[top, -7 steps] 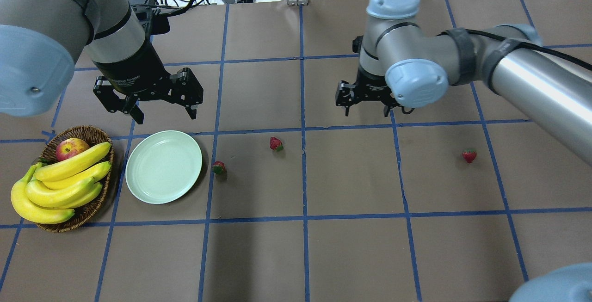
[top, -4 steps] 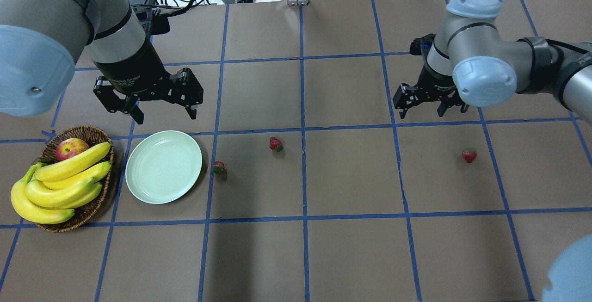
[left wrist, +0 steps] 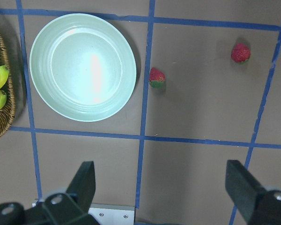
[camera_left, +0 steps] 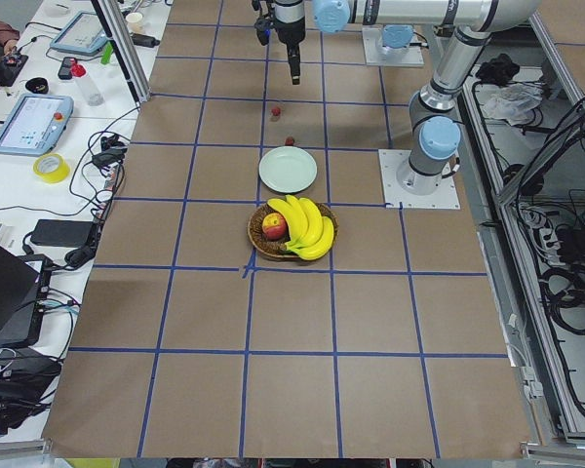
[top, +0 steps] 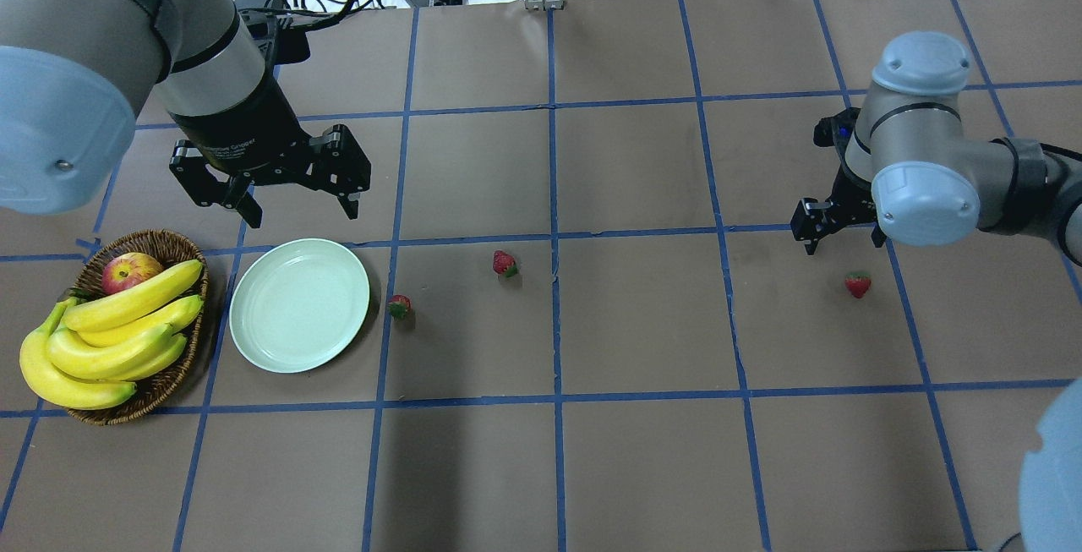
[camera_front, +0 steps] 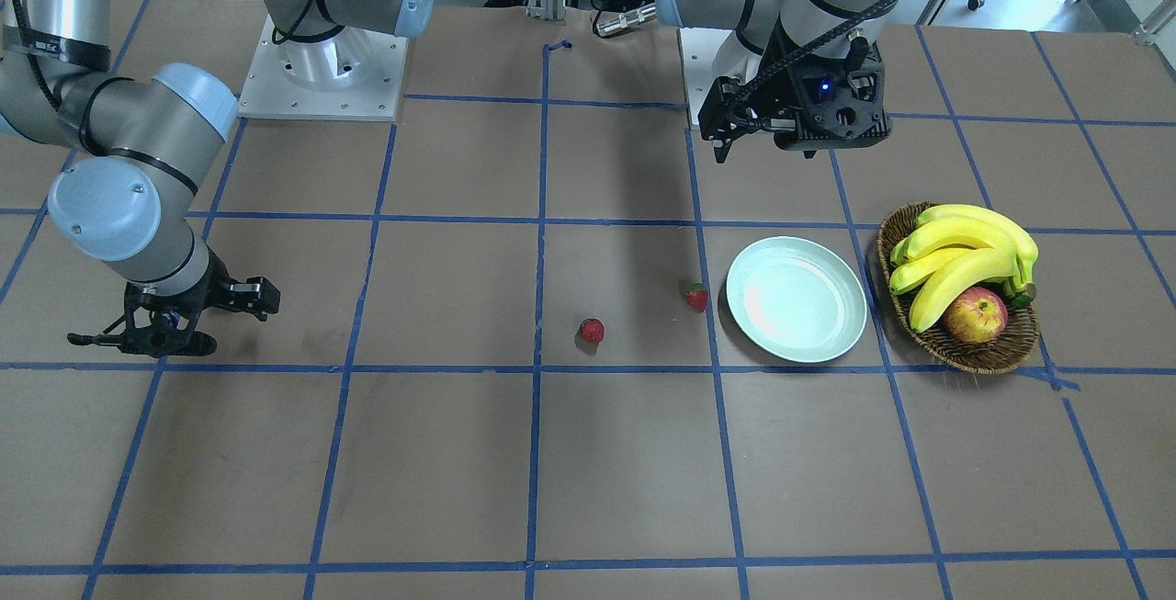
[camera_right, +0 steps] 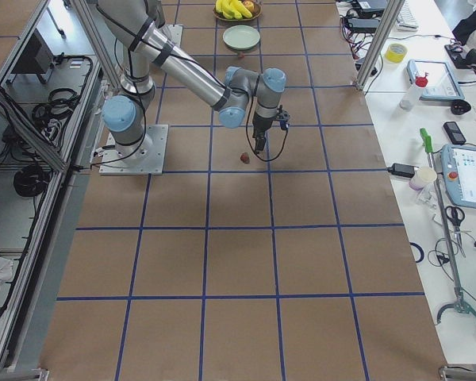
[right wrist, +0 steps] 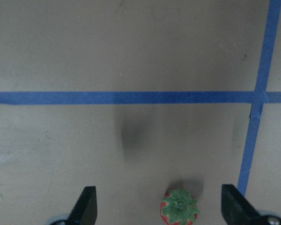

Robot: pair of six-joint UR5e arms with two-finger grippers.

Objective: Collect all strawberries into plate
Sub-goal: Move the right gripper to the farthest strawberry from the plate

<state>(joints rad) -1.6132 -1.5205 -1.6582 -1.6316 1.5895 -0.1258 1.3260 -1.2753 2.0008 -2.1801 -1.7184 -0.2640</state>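
Overhead, the left claw (top: 302, 214) hangs wide open just behind the plate (top: 299, 305), with two strawberries (top: 399, 307) lying to the plate's right. The right claw (top: 844, 243) hovers near the third strawberry (top: 858, 284). Its wrist camera shows the fingers (right wrist: 86, 204) spread wide.

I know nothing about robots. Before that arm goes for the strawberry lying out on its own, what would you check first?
1. Right tool open: ok, its fingers are spread wide in the wrist view.
2. Lone strawberry lined up between them: ok, roughly centred.
3. Right tool low enough to close on it: not yet.
4. Plate empty and ready to receive: ok.
5. Left tool clear of the drop spot: cannot tell; it hangs open, high up near the plate.
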